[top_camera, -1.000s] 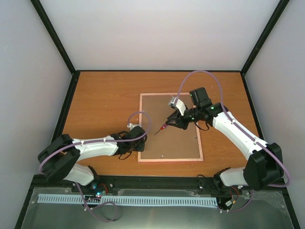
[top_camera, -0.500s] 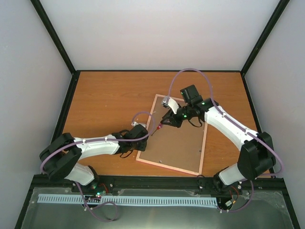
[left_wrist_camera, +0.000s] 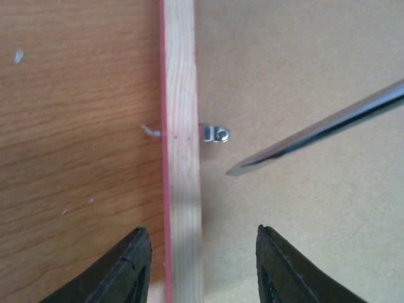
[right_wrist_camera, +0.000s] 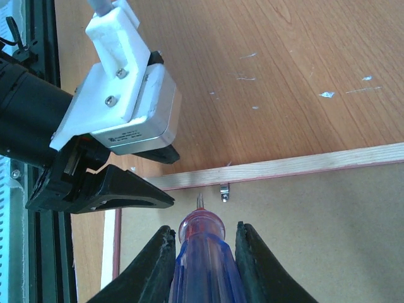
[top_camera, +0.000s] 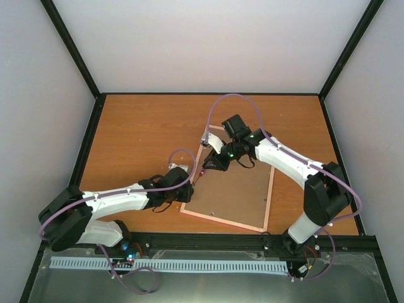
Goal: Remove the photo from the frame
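The frame lies face down and skewed, its brown backing board up and its pink edge showing. The photo is hidden under the board. My left gripper is open and straddles the frame's left rail, just below a small metal clip. My right gripper is shut on the red-and-purple-handled screwdriver. The screwdriver's blade hovers over the board, its tip just right of the clip. The left gripper's fingers show in the right wrist view.
The frame sits on an orange wooden table inside white walls with black corner posts. The purple cables of both arms loop above the frame. A black rail runs along the table's near edge.
The frame has swung from square to skewed. My right gripper has carried the screwdriver left to the left rail's clip. My left gripper has stayed over that rail.
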